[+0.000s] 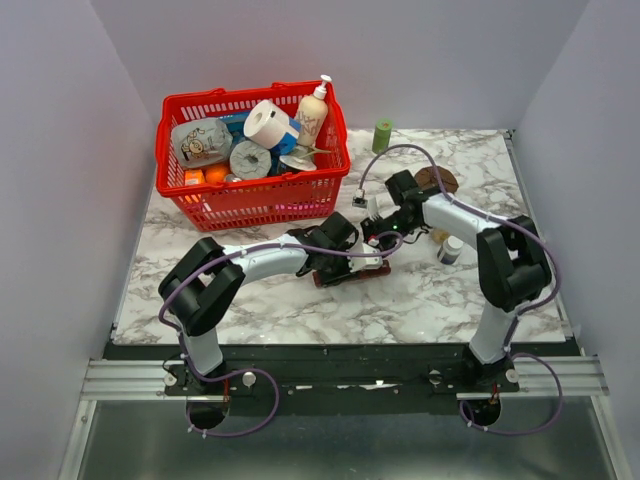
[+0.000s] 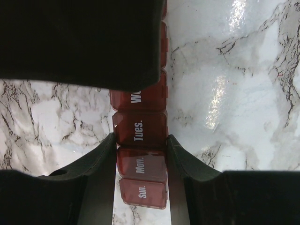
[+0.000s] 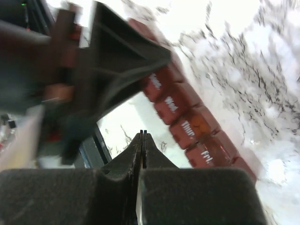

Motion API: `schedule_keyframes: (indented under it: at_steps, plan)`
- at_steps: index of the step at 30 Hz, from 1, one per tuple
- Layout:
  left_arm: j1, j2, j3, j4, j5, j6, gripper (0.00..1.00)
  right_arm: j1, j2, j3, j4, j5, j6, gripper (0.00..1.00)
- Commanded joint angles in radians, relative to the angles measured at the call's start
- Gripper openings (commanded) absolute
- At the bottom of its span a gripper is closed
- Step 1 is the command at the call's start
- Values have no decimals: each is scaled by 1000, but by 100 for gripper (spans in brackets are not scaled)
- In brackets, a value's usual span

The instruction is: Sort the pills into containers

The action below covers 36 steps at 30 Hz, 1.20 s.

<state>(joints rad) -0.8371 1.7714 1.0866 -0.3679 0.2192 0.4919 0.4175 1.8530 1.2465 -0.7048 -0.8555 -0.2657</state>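
My left gripper [image 2: 140, 143] clamps the narrow dark maroon plastic strip of joined day-labelled compartments [image 2: 139, 126] at Mon. and Tues. The strip extends ahead over the white marble table [image 2: 234, 117]. My right gripper [image 3: 143, 140] is pinched closed and empty, with the strip just beyond its tips.

Marble table [image 1: 420, 300] holds basket [image 1: 250, 195], green cap [image 1: 382, 135] — and containers [image 2: 139, 129].

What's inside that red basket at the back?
The red basket holds a white paper roll, a pump bottle, a grey roll and something orange. Whatever lies beneath them is covered.
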Motion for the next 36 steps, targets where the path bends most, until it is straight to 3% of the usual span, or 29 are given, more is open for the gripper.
schedule_keyframes:
  at_steps: [1,4,5,7,8,9,17,20,23,24,27,31,36]
  plan:
    - [3,33,-1,-60,-11,-16,22,-12,-83,14,-27,-24,-75,9]
    - [3,17,-10,-43,-18,-26,42,-42,-109,11,-24,4,-84,10]
    - [3,8,-13,-39,-21,-30,58,-48,-118,11,-19,10,-89,10]
    - [3,-16,-16,-25,-37,-50,74,-69,-153,4,-10,45,-90,12]
    - [3,-24,-14,-26,-43,-55,91,-75,-166,2,1,55,-93,14]
    - [3,-42,-11,-26,-43,-59,99,-83,-181,-1,4,59,-98,15]
    - [3,-234,-59,12,-66,-119,99,-198,-354,-16,37,117,-127,27]
    - [6,-380,-119,55,-78,-160,99,-243,-455,-16,56,176,-147,39]
    - [23,-554,-198,136,-89,-234,99,-292,-576,-21,109,235,-144,58]
    - [32,-652,-244,162,-87,-257,99,-302,-606,-25,131,251,-142,72]
    - [78,-858,-319,288,-109,-372,99,-330,-728,-73,250,334,-119,99]
    - [127,-1084,-408,403,-323,-528,99,-347,-848,-163,448,516,64,100]
    - [150,-1185,-361,272,-460,-541,99,-348,-866,-122,398,659,293,100]
